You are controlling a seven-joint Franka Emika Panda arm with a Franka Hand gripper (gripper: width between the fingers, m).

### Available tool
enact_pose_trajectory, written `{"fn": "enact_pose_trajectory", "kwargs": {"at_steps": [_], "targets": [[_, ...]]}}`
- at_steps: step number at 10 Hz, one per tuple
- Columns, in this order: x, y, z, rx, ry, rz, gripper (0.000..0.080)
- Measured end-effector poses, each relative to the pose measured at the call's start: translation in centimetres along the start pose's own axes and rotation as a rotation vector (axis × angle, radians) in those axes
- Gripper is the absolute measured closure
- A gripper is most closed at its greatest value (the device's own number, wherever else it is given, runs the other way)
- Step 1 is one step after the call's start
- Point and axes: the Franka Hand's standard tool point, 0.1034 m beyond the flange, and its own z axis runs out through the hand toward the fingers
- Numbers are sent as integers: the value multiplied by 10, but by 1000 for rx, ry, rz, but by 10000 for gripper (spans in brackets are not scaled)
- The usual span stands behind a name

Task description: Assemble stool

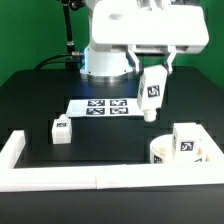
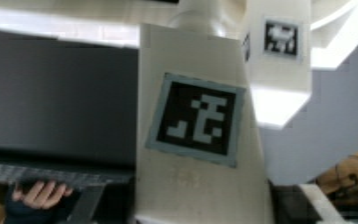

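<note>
My gripper (image 1: 152,78) is shut on a white stool leg (image 1: 153,96) with a black-and-white tag and holds it slightly tilted above the table, by the marker board's right end in the exterior view. In the wrist view the held leg (image 2: 201,120) fills the middle, and the gripper (image 2: 197,208) clamps it between its fingers (image 2: 91,200). The round white seat (image 1: 166,154) lies at the exterior view's lower right, with a second tagged leg (image 1: 187,141) standing on or in it. That leg also shows in the wrist view (image 2: 279,38). A third leg (image 1: 61,130) lies on the table at the left.
The marker board (image 1: 103,106) lies flat in the middle behind the parts. A long white border rail (image 1: 60,178) runs along the front and up the exterior view's left side. The robot's white base (image 1: 105,55) stands behind the board.
</note>
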Motion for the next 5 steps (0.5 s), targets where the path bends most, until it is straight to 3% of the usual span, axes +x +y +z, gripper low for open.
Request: {"fn": "enact_pose_trajectory", "kwargs": {"at_steps": [3, 5], "targets": [[-9, -2, 5, 3, -48, 26, 476], [-14, -24, 9, -24, -73, 45, 476]]}}
